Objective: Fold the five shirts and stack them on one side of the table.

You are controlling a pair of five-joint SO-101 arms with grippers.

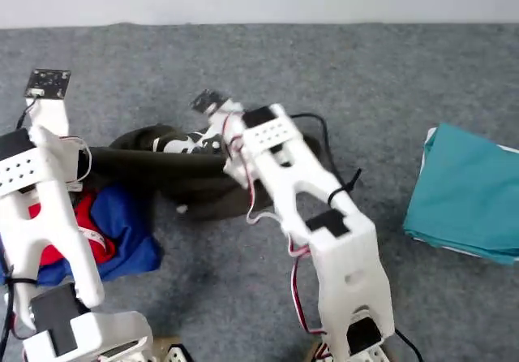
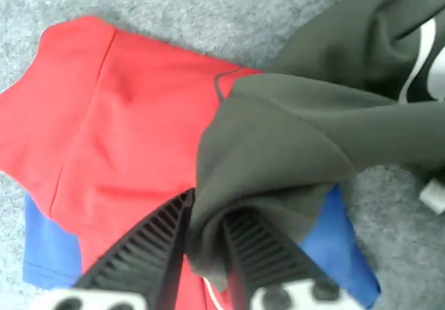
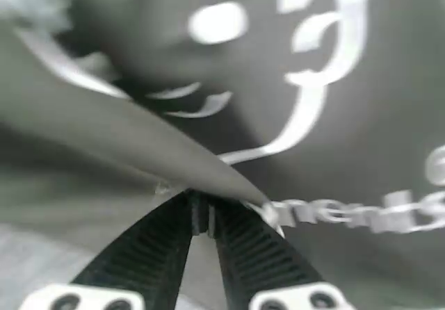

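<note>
A dark olive shirt (image 1: 174,171) with white print lies crumpled mid-table, stretched between both arms. My left gripper (image 2: 205,216) is shut on a bunched edge of this olive shirt (image 2: 292,129), held over a red shirt (image 2: 118,122) and a blue shirt (image 2: 334,244). At the far side of the same garment, my right gripper (image 3: 203,209) is shut on a thin fold of the olive shirt (image 3: 229,108) next to its white lettering. In the high view the red shirt (image 1: 87,228) and blue shirt (image 1: 126,232) lie under the left arm. A folded teal shirt (image 1: 466,191) rests at the right side.
Grey carpet-like cloth (image 1: 268,78) covers the table, with open room at the back and between the olive shirt and the teal one. Cables (image 1: 336,179) hang off the right arm. A small white tag (image 2: 432,195) lies on the cloth beside the olive shirt.
</note>
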